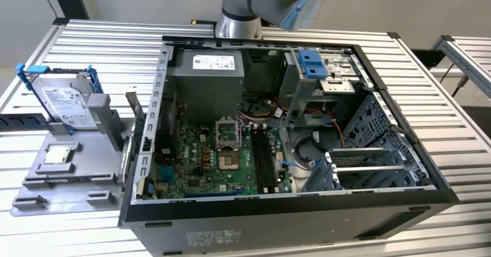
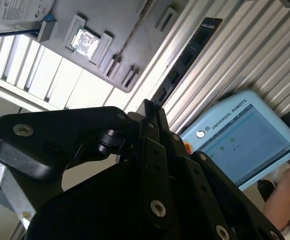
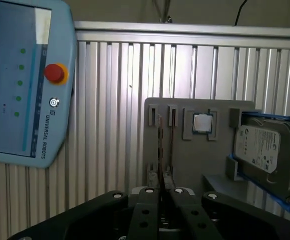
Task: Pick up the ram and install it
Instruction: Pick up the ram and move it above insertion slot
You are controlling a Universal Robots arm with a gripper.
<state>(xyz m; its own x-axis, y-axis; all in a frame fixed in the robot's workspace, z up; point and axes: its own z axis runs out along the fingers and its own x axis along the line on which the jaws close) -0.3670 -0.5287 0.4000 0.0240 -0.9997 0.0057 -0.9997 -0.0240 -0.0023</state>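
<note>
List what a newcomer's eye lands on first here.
The open PC case, motherboard bared, fills the middle of the exterior view, with a grey tray carrying a hard drive at that view's left. In both wrist views the gripper pinches the ram, which sticks out from its tips. A light-blue pendant is near the tray, with a hand at its edge.
</note>
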